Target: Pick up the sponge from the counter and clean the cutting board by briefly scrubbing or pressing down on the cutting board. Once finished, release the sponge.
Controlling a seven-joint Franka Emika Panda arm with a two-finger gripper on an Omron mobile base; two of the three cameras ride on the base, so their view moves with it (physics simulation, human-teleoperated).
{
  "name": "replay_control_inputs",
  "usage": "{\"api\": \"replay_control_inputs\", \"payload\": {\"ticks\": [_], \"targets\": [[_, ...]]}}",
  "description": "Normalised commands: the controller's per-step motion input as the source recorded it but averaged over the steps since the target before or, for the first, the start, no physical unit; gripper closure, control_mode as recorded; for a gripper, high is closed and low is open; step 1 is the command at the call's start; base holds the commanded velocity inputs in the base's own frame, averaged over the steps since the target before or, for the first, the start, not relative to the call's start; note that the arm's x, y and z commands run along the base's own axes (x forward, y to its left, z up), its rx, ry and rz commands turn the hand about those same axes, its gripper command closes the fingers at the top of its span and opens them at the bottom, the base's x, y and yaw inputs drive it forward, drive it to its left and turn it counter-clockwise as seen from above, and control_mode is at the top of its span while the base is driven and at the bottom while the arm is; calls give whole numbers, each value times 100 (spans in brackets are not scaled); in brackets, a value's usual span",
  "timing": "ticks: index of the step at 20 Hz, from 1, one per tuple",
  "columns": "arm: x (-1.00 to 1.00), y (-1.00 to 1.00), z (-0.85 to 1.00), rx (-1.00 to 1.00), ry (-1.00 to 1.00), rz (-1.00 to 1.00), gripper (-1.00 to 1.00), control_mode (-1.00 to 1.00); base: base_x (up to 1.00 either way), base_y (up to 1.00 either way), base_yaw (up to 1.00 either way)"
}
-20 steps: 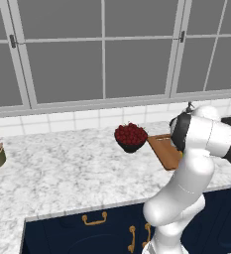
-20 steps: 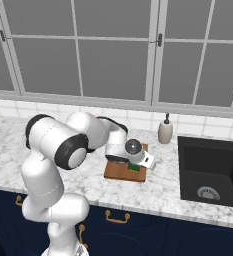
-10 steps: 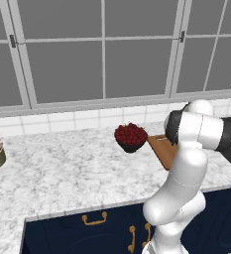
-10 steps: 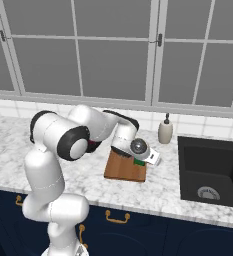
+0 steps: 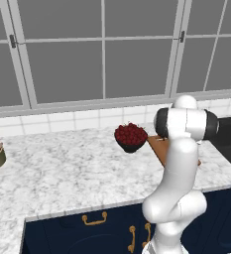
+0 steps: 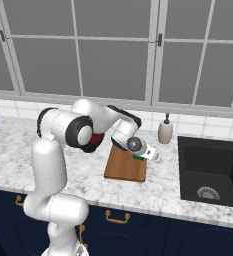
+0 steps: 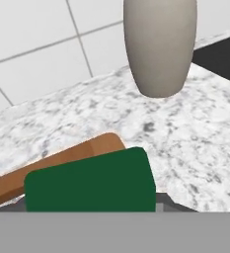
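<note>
Gripper (image 6: 149,154) closed on sponge (image 6: 138,156), jaws set to block width. Sponge held at far right corner of board (image 6: 125,165), beside the soap bottle (image 6: 165,132); whether raised off the wood or touching it, not clear from the right base view. In hand view, green scrub face (image 7: 89,185) squarely ahead, board edge (image 7: 52,160) just behind, bottle base (image 7: 158,44) above on counter (image 7: 195,143).

Handling, as judged: light, soft, compressible block. Rough green top likely grips well; yellow layer likely yields under pressure. Best taken across the short sides, mid-height, jaws square to the faces. Excess squeeze liable to deform it; no breakage risk. Board stiff, flat, probably prone to slide on smooth stone under side load, so press straight down.

Hard to make out:
- Fingertips, masked in hand view by the sponge.
- Yellow layer, out of sight.
- Board, mostly covered by arm in left base view, sliver beside fruit bowl (image 5: 131,137).
- Handle slot, not discernible.
- Sink (image 6: 213,172), cut off at right edge.
</note>
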Motion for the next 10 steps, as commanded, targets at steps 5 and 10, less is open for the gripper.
{"api": "replay_control_inputs", "payload": {"ticks": [5,10], "targets": [[-3,0,-27,-3,-2,0,100,-100,0,0,0],[-36,0,-22,0,-2,1,100,-100,0,0,0]]}}
